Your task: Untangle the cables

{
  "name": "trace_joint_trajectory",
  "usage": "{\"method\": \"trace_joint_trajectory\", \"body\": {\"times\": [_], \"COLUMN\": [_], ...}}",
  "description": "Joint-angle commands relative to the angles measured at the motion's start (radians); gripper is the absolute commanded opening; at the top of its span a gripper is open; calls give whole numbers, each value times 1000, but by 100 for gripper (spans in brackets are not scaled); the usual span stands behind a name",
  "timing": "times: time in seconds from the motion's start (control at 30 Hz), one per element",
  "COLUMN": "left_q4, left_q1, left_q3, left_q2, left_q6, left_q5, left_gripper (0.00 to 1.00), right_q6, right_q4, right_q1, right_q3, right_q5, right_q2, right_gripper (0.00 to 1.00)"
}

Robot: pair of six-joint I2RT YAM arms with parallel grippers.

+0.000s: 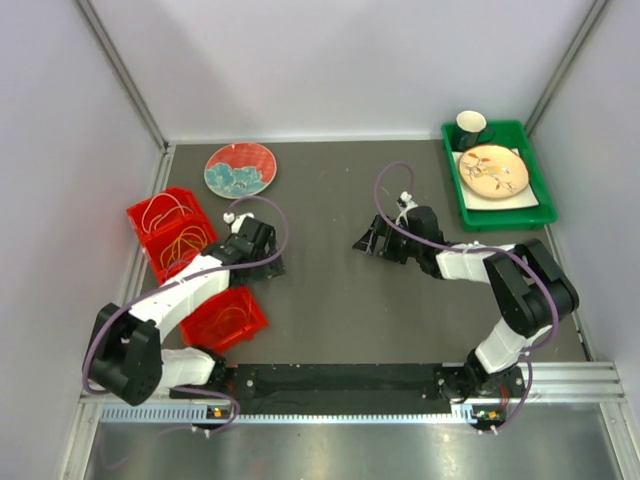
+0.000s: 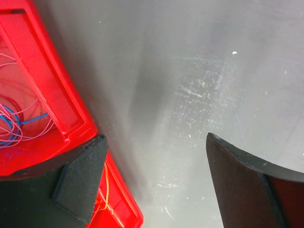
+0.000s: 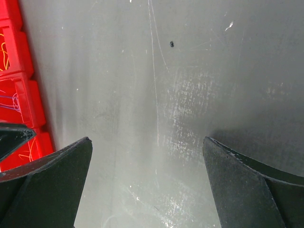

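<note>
The cables (image 1: 180,240), thin limp loops in white, orange and yellow, lie heaped in four red bins (image 1: 158,198) at the counter's (image 1: 330,300) left. They look light and springy, probably best pinched at one free loop. The left gripper (image 1: 268,266) and right gripper (image 1: 365,242) stand wide and empty over the counter; strand crossings are too fine to read.

Open table (image 1: 330,300) right of the left tool (image 1: 263,259); red bins (image 1: 150,213) crowd its left.

Top view, lower left: the left arm (image 1: 185,290) partly covers the lower red bins (image 1: 235,318). Left wrist view, left edge: the cables (image 2: 14,124) are cropped and blurred, possibly pink and blue.
</note>
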Motion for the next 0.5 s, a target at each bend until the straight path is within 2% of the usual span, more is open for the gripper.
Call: {"method": "trace_joint_trajectory", "body": {"times": [0.0,0.03,0.23,0.43,0.47], "left_q4": [9,3,43,231,304], "left_q1": [-7,-7,-10,-13,-16], "left_q3": [35,43,57,-11,-32], "left_q2": [-31,-30,-56,-34,-16], "left_q6": [64,70,127,81,75], "left_q5": [13,11,29,51,48], "left_gripper": [91,95,96,99,99], "right_q6": [0,0,-17,-21,-23], "right_q4": [9,11,66,167,181], "right_q1": [-7,-7,-3,-3,-3], "right_q3": [19,17,-30,-105,-110], "right_q5": [6,7,26,27,30], "right_q2": [7,1,-68,-133,-142], "right_gripper": [99,99,99,99,99]}}
